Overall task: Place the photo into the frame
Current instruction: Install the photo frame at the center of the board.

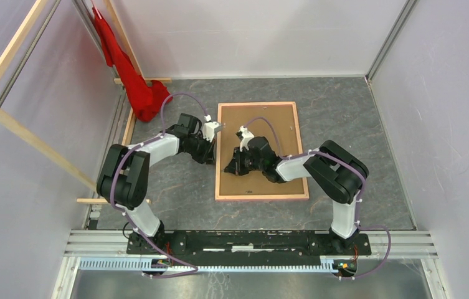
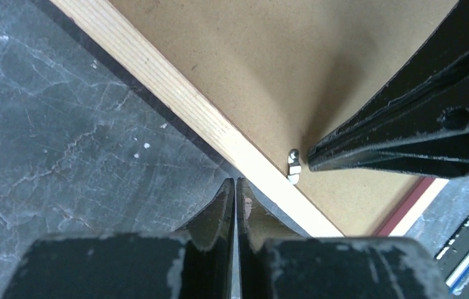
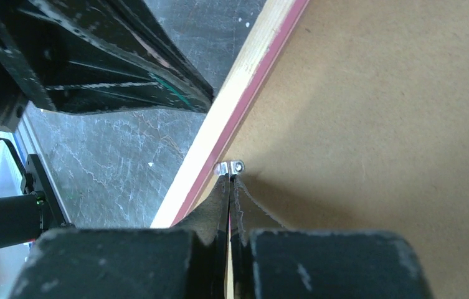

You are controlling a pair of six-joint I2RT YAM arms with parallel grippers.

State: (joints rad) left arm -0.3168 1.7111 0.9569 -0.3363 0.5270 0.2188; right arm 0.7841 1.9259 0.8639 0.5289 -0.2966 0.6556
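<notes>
Grey marbled tabletop (image 1: pixel 356 124) carries the frame (image 1: pixel 260 104), back-up: thin pale-wood rails around a matte brown backing board (image 1: pixel 281 134). The photo is hidden, presumably beneath. The right claw (image 3: pixel 229 180), closed on nothing, touches a small shiny metal clip (image 3: pixel 230 167). The left claw (image 2: pixel 236 184), likewise closed, sits by the rail's outer edge. A slip could skid the light frame or gouge the board.

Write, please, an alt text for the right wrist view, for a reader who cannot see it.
The right end effector, shut, points its tips at a small metal clip on the brown backing board, beside the pale wood rail of the frame. Grey table lies beyond the rail.
</notes>
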